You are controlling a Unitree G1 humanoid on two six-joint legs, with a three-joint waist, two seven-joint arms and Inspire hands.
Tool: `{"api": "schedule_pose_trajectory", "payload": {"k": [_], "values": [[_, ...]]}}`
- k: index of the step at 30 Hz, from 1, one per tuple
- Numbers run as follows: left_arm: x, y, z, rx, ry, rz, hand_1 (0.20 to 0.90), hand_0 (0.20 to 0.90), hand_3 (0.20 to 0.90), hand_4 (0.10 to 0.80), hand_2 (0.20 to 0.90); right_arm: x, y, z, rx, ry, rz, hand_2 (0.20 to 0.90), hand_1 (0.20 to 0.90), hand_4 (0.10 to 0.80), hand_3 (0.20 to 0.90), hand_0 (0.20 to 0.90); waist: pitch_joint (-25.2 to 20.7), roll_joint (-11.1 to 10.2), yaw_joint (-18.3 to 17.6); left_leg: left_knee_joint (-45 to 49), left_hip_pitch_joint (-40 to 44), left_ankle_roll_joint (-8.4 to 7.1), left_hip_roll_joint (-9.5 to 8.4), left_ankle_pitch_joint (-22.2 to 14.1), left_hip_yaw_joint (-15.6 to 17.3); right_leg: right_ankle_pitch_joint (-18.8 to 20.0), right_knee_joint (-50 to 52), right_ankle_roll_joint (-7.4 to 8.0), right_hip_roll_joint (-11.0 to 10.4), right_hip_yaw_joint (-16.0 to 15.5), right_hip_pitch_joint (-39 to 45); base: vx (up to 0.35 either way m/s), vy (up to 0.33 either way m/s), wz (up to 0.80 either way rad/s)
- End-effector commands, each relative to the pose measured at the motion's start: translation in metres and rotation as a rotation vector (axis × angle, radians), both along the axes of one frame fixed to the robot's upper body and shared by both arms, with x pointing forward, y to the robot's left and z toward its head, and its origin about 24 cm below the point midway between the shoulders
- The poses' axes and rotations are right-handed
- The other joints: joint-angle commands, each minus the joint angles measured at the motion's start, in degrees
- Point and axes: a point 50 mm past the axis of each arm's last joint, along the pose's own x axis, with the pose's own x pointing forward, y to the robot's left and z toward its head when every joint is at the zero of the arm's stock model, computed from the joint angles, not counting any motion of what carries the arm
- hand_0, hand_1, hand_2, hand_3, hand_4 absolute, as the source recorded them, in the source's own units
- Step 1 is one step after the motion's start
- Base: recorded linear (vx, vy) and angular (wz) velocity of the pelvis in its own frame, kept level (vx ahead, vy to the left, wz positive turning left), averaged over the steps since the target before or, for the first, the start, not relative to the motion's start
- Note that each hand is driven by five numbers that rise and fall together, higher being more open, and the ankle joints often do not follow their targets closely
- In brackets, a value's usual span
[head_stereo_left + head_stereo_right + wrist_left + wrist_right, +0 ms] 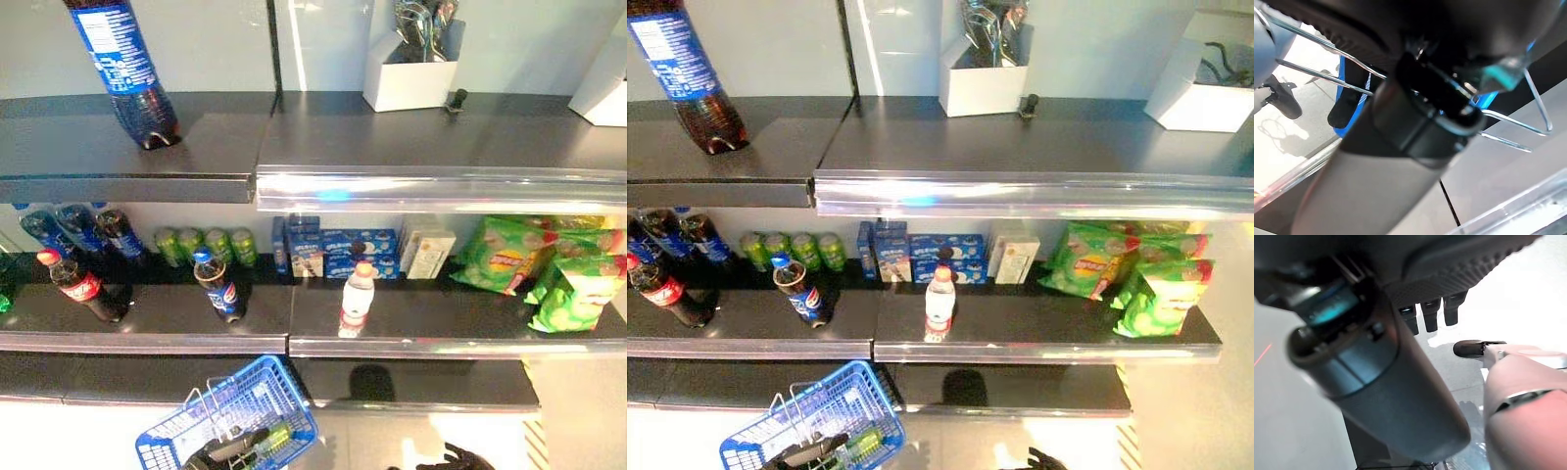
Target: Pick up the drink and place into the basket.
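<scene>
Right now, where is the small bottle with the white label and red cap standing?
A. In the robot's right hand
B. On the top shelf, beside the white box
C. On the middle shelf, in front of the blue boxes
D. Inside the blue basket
C: the small bottle stands upright on the middle shelf, in front of the blue boxes, apart from the blue basket below.

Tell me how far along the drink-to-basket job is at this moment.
Early. The left hand holds the blue basket by its wire handles, low in front of the shelves; something green already lies inside. The right hand shows only at the view's bottom edge, holding nothing and open. The white bottle stands untouched at the middle shelf's front edge. Reaching, grasping and dropping a drink in are all left.
</scene>
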Motion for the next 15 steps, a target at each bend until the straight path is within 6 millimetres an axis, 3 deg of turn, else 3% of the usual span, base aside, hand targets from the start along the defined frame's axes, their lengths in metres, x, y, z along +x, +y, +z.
{"api": "schedule_pose_trajectory", "payload": {"k": [1, 9, 15], "values": [[0.047, 0.003, 0.018, -0.045, -0.233, -0.009, 0.300, 0.300, 0.200, 0.100, 0.300, 0.020, -0.009, 0.007, -0.032, -0.052, 0.026, 0.900, 0.900, 0.800, 0.900, 0.900, 0.20, -0.70, 0.75, 0.08, -2.44, 2.49, -1.67, 2.73, 0.76, -5.65, 9.17, 1.57, -2.17, 0.97, 2.37, 0.016, 0.022, 0.06], [0.034, 0.009, 0.015, -0.034, -0.192, -0.007, 0.300, 0.300, 0.200, 0.100, 0.300, 0.012, -0.012, 0.006, -0.038, -0.017, 0.034, 0.900, 0.900, 0.800, 0.900, 0.900, 0.36, -0.80, 0.81, -0.22, -2.60, 2.59, -1.70, 2.59, 0.62, -5.02, 8.59, 1.98, -2.11, 1.08, 1.98, 0.046, 0.006, 0.02], [0.024, 0.009, 0.013, -0.032, -0.161, -0.027, 0.300, 0.300, 0.200, 0.100, 0.300, -0.004, -0.018, 0.004, -0.063, 0.025, 0.029, 0.900, 0.900, 0.800, 0.900, 0.900, 1.69, -0.45, 0.88, -0.22, -4.42, 1.03, -0.26, 3.64, 1.93, -3.79, 5.15, 2.37, -2.54, -0.83, 1.49, 0.068, -0.006, 0.05]]}}
